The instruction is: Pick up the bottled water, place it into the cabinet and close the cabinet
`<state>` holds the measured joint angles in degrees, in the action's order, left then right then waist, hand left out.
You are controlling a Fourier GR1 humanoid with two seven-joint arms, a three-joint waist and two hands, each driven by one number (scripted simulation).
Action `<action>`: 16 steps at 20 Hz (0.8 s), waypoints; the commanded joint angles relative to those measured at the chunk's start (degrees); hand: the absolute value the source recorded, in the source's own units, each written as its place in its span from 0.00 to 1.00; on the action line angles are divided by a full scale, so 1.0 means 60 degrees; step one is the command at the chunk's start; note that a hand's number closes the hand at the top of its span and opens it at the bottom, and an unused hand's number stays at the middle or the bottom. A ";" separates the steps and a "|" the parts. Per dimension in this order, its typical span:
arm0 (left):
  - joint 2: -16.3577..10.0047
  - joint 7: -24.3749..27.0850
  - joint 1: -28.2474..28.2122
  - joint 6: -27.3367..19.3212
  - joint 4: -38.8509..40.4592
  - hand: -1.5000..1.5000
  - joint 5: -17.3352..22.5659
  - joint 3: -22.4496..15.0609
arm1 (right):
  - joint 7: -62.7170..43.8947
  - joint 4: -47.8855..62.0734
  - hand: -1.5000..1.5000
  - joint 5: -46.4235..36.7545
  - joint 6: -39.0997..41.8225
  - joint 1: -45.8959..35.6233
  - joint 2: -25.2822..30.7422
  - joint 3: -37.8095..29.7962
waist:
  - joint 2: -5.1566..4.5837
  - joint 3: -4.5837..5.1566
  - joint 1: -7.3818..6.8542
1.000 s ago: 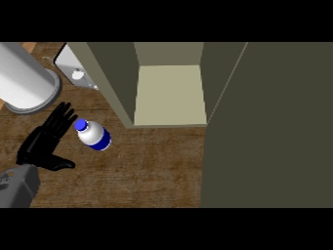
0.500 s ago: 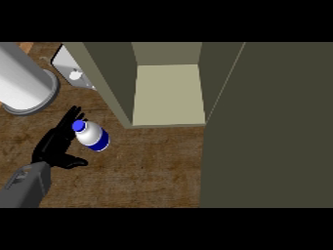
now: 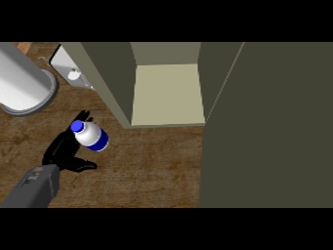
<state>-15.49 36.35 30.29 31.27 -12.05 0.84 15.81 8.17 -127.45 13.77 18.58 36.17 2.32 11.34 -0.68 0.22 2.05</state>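
Observation:
The bottled water [image 3: 90, 135], white with a blue cap and a blue band, stands on the wooden counter [image 3: 147, 166] just left of the cabinet's front corner. My left hand [image 3: 59, 152] comes in from the lower left and sits against the bottle's left side. Its fingers [image 3: 82, 117] reach up and to the right behind the bottle and its thumb [image 3: 84, 166] sticks out below it, so the hand is open. The olive cabinet [image 3: 108, 78] shows an open compartment with a pale shelf [image 3: 167, 93]. Its open door [image 3: 277, 122] fills the right side. My right hand does not show.
A large white cylinder [image 3: 10, 78] stands at the upper left on the counter. A white boxy object with a small knob [image 3: 72, 72] sits between it and the cabinet's left wall. The counter's wooden edge runs along the far left.
My left arm has moved right, bringing the hand from beside the bottle to right against it. The bottle has hardly shifted.

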 commanded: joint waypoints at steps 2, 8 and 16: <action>0.0062 0.0492 0.0216 0.0793 0.0415 0.00 0.0093 0.0137 | 0.0498 0.0509 0.00 -0.0022 0.0187 0.0010 -0.0017 -0.0102 | -0.0020 0.0004 0.0089; 0.0344 0.0391 0.0109 0.1541 0.0450 0.00 0.0380 0.0315 | 0.0340 0.0562 0.00 0.0321 0.0245 -0.0139 0.0116 -0.0340 | -0.0015 0.0001 0.0021; 0.0516 -0.0259 0.0358 0.2171 0.0490 0.00 0.0538 0.0379 | 0.0028 0.0140 0.00 0.0368 0.0116 0.0101 0.0115 -0.0156 | -0.0006 0.0003 0.0082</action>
<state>-13.16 31.96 32.07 37.84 -9.57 3.50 17.72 7.78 -126.10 14.63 18.46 34.86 2.37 11.10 -0.86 0.27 2.35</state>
